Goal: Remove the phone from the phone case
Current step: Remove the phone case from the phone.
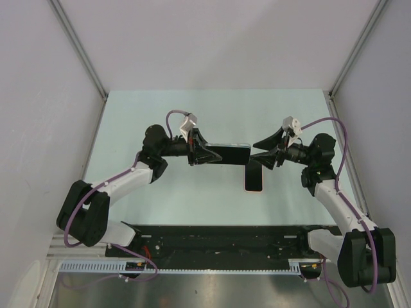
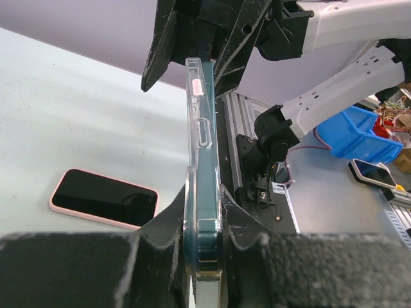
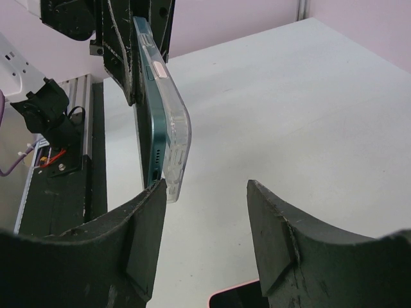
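My left gripper (image 1: pixel 209 154) is shut on one end of a teal phone (image 1: pixel 230 154) in a clear case and holds it edge-up above the table. In the left wrist view the phone (image 2: pixel 209 173) stands between my fingers (image 2: pixel 204 224). In the right wrist view the clear case (image 3: pixel 176 138) stands off the teal phone (image 3: pixel 149 122) at the near end. My right gripper (image 1: pixel 260 154) is open at that free end. In the right wrist view (image 3: pixel 205 186) its left finger (image 3: pixel 144 212) touches the phone's corner.
A second phone in a pink case (image 1: pixel 255 174) lies screen-up on the table below the held phone; it also shows in the left wrist view (image 2: pixel 106 199). A black rail (image 1: pixel 212 240) runs along the near edge. A blue bin (image 2: pixel 359 131) sits beyond the table.
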You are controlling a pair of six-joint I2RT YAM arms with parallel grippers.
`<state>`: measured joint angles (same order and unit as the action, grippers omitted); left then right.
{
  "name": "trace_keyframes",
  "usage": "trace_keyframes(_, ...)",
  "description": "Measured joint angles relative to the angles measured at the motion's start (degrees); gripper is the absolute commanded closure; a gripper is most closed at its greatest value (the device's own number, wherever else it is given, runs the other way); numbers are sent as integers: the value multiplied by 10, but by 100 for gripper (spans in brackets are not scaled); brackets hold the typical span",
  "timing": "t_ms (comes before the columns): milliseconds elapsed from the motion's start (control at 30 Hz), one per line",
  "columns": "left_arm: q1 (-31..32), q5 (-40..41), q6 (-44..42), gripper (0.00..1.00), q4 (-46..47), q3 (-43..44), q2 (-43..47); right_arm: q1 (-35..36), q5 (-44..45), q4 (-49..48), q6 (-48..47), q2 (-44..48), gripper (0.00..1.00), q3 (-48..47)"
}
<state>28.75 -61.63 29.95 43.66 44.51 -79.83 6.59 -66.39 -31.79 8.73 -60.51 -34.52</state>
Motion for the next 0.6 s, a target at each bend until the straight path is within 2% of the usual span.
trace_keyframes(600, 4, -1, 2, 100, 8, -3, -4, 6, 11, 12, -28, -8, 42, 0)
